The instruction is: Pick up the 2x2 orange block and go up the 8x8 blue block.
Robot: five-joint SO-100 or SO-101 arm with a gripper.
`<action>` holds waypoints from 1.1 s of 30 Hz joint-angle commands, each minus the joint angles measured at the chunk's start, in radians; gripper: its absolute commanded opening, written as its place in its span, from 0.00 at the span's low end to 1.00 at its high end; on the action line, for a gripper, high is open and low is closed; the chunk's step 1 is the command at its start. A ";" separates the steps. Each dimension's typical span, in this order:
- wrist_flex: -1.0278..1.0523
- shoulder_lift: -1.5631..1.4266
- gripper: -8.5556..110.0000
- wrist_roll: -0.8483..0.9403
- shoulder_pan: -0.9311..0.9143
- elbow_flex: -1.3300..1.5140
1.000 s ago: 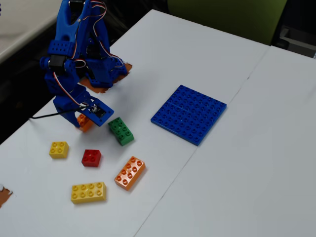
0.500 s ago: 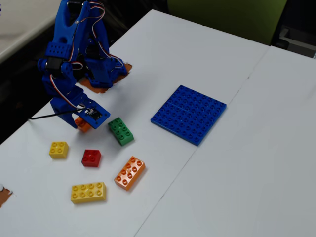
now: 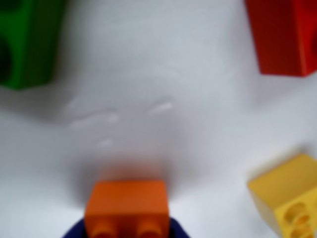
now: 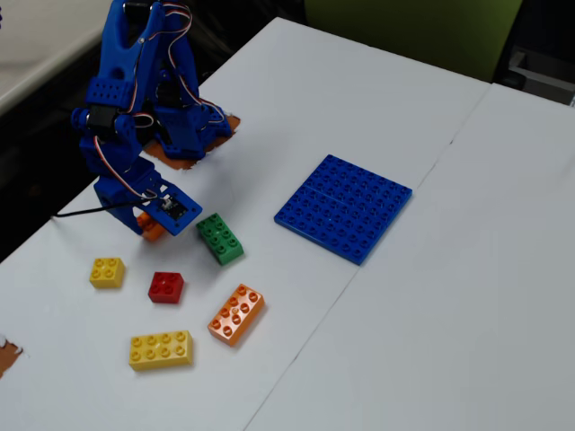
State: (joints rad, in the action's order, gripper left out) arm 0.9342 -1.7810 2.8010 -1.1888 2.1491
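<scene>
The 2x2 orange block (image 3: 126, 203) fills the bottom middle of the wrist view, with the blue jaws close against both its sides. My gripper (image 3: 128, 230) is shut on it. In the fixed view the same orange block (image 4: 151, 228) peeks out under the blue gripper (image 4: 154, 223) at the left of the table, mostly hidden by the arm. Whether it rests on the table or hangs just above it I cannot tell. The 8x8 blue block (image 4: 344, 206) lies flat well to the right, apart from the gripper.
A green brick (image 4: 220, 238) (image 3: 25, 39) lies just right of the gripper. A red brick (image 4: 166, 286) (image 3: 282, 34) and a small yellow brick (image 4: 107, 271) (image 3: 290, 198) sit in front. A long orange brick (image 4: 236, 313) and a long yellow brick (image 4: 161, 349) lie nearer the front edge.
The gripper with the orange block has shifted only slightly, a little to the left and down in the fixed view. The other bricks have not moved.
</scene>
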 commanded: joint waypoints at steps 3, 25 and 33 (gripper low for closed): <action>-0.025 -0.011 0.07 -0.046 0.028 0.006; 0.532 -0.152 0.07 -0.316 0.278 -0.471; 0.723 -0.098 0.07 -0.434 0.411 -0.698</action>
State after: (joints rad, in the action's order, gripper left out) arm 1.6137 -1.8807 2.4022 -0.8253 1.5478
